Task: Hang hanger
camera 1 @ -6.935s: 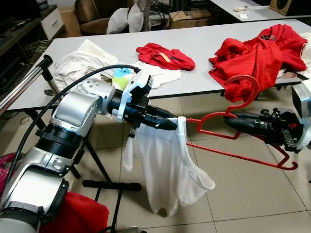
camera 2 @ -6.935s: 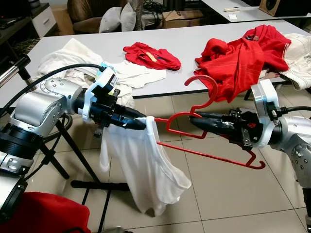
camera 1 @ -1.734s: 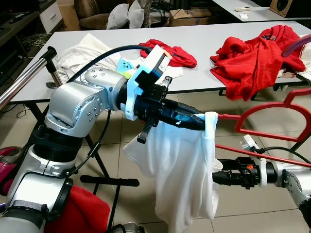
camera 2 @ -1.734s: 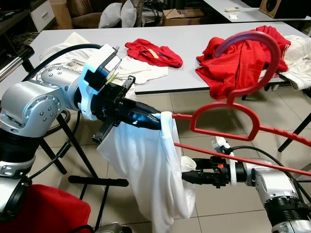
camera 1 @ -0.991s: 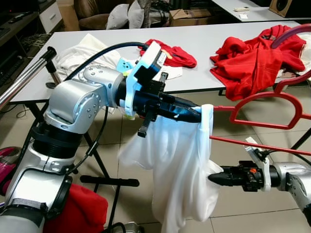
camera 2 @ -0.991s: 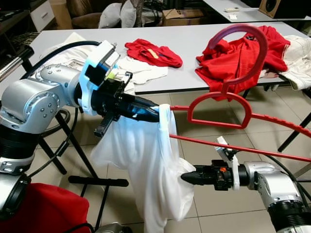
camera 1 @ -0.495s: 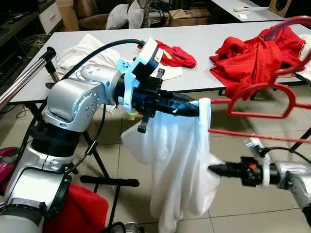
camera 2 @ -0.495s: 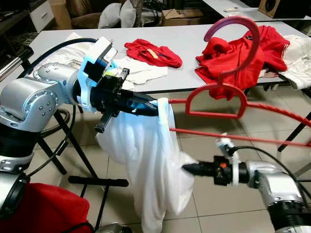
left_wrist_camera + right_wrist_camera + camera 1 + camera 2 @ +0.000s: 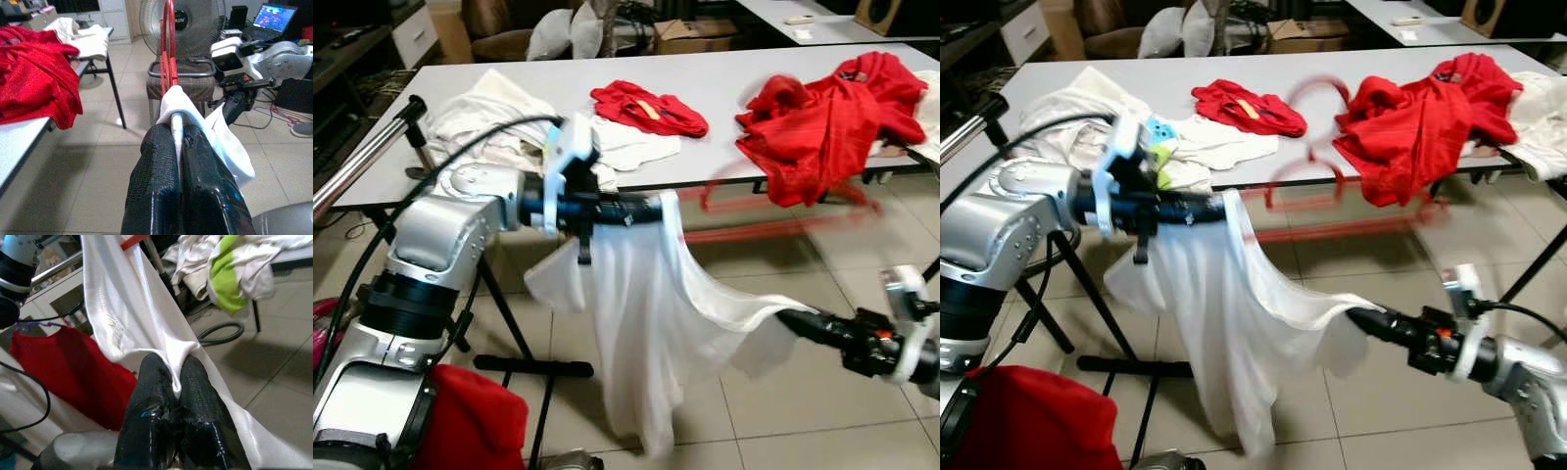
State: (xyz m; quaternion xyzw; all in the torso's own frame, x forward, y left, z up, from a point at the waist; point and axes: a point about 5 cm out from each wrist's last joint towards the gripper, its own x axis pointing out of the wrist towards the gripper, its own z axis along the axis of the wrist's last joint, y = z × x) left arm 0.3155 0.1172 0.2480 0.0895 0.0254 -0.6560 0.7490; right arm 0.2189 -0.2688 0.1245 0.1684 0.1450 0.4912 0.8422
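Between two grippers: one white shirt (image 9: 651, 323)

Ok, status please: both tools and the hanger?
Left tool shut on white shirt and red hanger. Right tool shut on shirt's hem, pulling sideways. Hanger blurred, not hung.

A plain white cloth garment (image 9: 646, 323) hangs at the frame's centre, over a thin red plastic hanger (image 9: 167, 54). Red clothes (image 9: 832, 93) lie upper right on the pale grey bench (image 9: 724, 73).
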